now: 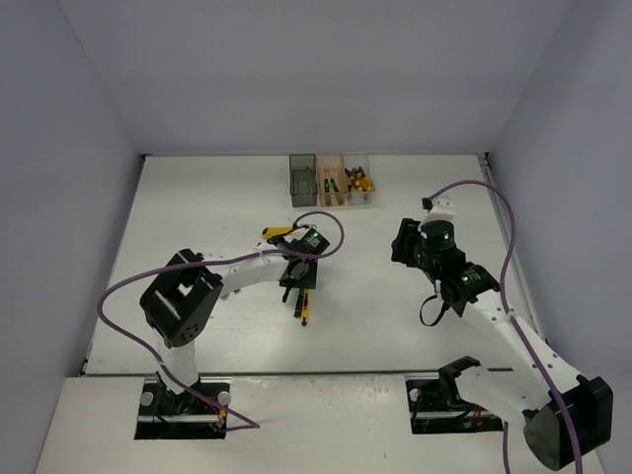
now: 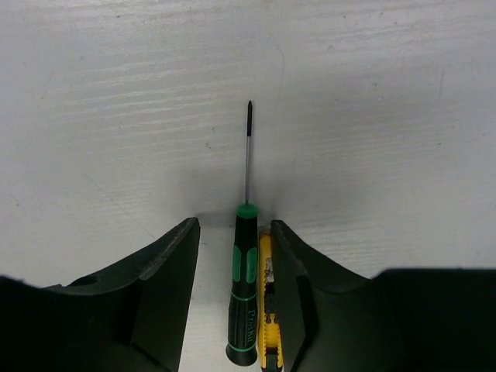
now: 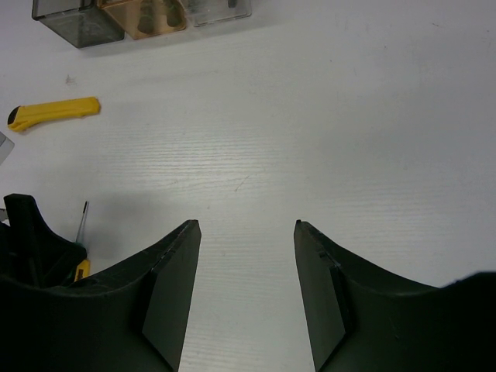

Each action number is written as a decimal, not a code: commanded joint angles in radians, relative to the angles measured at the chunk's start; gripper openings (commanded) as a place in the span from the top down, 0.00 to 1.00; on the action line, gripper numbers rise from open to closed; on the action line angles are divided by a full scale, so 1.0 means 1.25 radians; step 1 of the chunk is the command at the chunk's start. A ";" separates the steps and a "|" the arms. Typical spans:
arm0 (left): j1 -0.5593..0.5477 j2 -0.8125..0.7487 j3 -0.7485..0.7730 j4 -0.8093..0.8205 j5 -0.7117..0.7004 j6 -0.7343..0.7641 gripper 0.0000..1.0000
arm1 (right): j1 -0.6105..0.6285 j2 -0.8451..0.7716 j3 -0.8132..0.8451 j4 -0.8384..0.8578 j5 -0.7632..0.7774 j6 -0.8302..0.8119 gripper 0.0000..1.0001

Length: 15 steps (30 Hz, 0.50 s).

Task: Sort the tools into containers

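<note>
My left gripper (image 1: 298, 284) (image 2: 235, 225) is open and low over the table. A black-green screwdriver (image 2: 245, 294) and a small yellow utility knife (image 2: 268, 310) lie side by side between its fingers, the knife against the right finger. Both poke out below the gripper in the top view (image 1: 303, 308). A second yellow utility knife (image 1: 279, 232) (image 3: 54, 114) lies behind the left gripper. The smoky grey bin (image 1: 302, 180), the orange bin (image 1: 331, 184) and the clear bin (image 1: 359, 184) stand in a row at the back, the last two holding tools. My right gripper (image 1: 407, 243) (image 3: 246, 225) is open and empty.
The three bins also show at the top of the right wrist view (image 3: 143, 15). A purple cable (image 1: 331, 232) loops over the left wrist and another arcs over the right arm. White walls close in the table on three sides.
</note>
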<state>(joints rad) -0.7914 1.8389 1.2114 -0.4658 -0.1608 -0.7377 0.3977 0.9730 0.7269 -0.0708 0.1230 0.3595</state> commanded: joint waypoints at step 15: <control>-0.022 -0.187 -0.087 -0.033 0.074 0.001 0.62 | -0.005 0.005 -0.010 0.049 -0.005 0.006 0.51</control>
<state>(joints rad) -0.8036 1.6128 1.1259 -0.4975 -0.0987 -0.7346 0.3977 0.9776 0.7099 -0.0677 0.1226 0.3599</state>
